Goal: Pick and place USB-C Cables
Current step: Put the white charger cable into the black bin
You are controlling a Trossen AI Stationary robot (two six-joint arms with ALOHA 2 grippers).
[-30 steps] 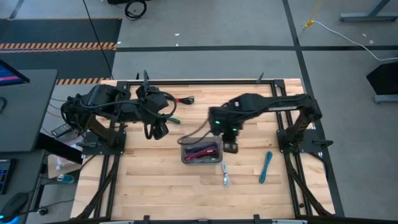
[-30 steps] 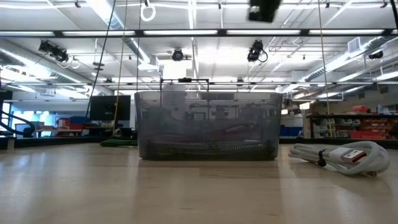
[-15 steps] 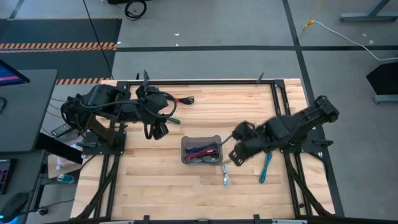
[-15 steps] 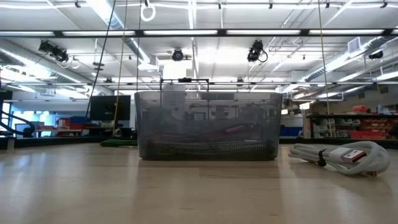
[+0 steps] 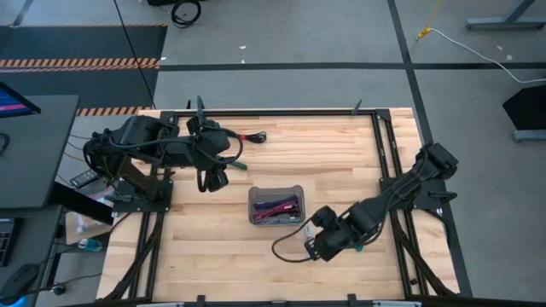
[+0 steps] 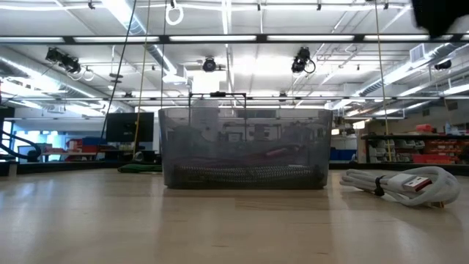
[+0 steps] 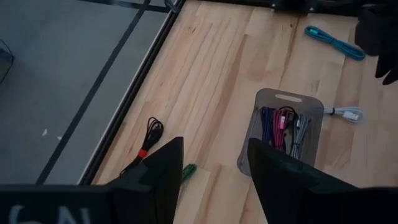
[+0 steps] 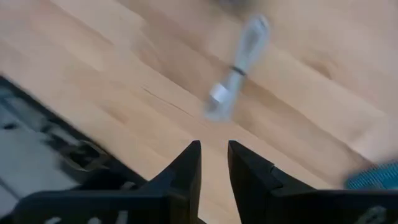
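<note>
White cable (image 8: 236,71) long axis points away from right end effector (image 8: 214,163)

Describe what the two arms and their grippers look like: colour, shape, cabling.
Both arms are dark, nearly black, built of chunky jointed links. The left arm carries looped bundles of black cable. The right arm trails a thin black cable loop near its wrist. The left gripper has two broad, flat dark fingers tapering upward; the right gripper has two narrower wedge-shaped dark fingers.
</note>
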